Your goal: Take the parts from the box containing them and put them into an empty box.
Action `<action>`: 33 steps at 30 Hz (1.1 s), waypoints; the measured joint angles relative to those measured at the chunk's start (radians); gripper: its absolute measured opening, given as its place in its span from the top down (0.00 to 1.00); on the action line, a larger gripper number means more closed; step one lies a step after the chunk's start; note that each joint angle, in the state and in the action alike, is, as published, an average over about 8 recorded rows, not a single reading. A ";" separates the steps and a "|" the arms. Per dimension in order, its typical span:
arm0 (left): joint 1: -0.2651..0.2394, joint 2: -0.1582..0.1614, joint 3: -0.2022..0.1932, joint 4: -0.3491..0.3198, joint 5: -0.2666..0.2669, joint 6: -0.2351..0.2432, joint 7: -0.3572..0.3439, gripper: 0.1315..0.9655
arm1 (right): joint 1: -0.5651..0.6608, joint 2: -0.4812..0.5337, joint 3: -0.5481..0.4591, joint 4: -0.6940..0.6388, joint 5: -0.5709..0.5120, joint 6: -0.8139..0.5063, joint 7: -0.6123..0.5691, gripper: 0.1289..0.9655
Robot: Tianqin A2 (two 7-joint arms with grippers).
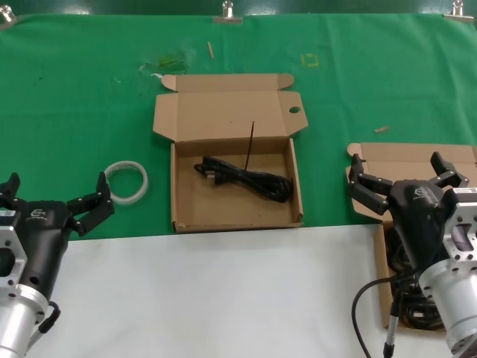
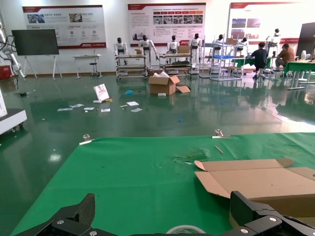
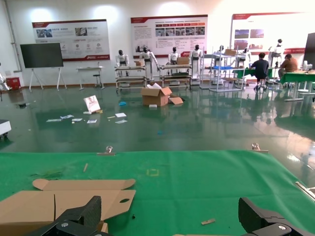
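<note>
A carton with a holed lid tab (image 1: 223, 112) lies open at the table's middle and holds one looped black power cable (image 1: 246, 179). It also shows in the right wrist view (image 3: 74, 199) and the left wrist view (image 2: 256, 182). A second carton (image 1: 406, 158) lies at the right edge, mostly hidden behind my right arm, with dark cables (image 1: 402, 257) inside it. My right gripper (image 1: 397, 168) is open and empty above that carton; its fingers (image 3: 91, 211) stand wide apart. My left gripper (image 1: 58, 186) is open and empty at the lower left, beside the white ring.
A white ring (image 1: 127, 181) lies on the green cloth left of the middle carton and shows in the left wrist view (image 2: 186, 229). Small scraps (image 1: 381, 129) lie on the cloth. The white table front (image 1: 223, 298) is bare. Clips (image 1: 227, 13) hold the cloth's far edge.
</note>
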 joint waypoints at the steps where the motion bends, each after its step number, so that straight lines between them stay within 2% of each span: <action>1: 0.000 0.000 0.000 0.000 0.000 0.000 0.000 0.00 | 0.000 0.000 0.000 0.000 0.000 0.000 0.000 0.00; 33: 0.000 0.000 0.000 0.000 0.000 0.000 0.000 0.00 | 0.000 0.000 0.000 0.000 0.000 0.000 0.000 0.00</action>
